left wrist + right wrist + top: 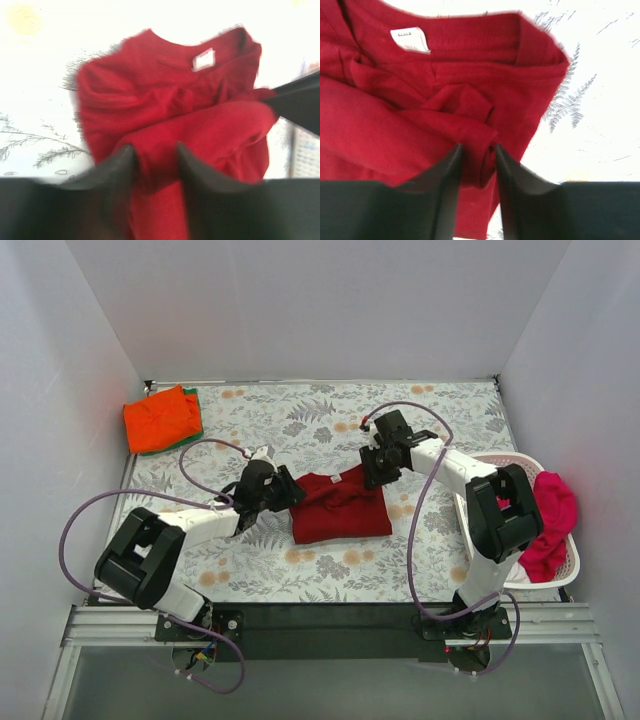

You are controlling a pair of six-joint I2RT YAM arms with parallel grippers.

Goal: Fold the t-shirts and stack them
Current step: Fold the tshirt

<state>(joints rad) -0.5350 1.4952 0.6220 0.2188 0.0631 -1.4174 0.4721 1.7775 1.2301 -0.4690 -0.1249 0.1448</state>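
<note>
The orange t-shirt point(160, 420) lay folded on the green t-shirt point(193, 398) in the far-left corner of the table point(300, 575). The crimson t-shirt point(340, 508), mid-table with open room around, looked half folded. A magenta-pink t-shirt point(550, 520) waited in the right-edge basket point(497, 459). The left gripper point(290, 490) and right gripper point(373, 478) flanked the crimson one, fingers slightly parted. I couldn't tell if they gripped.

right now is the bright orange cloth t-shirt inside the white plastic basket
No, the bright orange cloth t-shirt lies folded at the far left corner of the table, away from the white plastic basket on the right.
</note>
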